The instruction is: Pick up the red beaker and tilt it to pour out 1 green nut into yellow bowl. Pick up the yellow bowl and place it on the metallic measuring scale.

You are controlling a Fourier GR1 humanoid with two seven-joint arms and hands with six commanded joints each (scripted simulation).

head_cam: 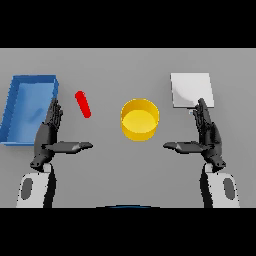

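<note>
Red beaker [83, 104] lies tilted, long axis running upper-left to lower-right.

one beaker [83, 104], one bowl [140, 119], one scale [192, 90], one bin [28, 109]

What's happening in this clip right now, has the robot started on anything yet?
Nothing is being handled yet. The left robot hand and the right robot hand are both open over the grey table, fingers straight and thumbs pointing inward, holding nothing. The red beaker lies untouched just right of the blue bin. The yellow bowl sits in the middle, apparently empty, and the metallic measuring scale beyond the right hand has nothing on it.
</note>
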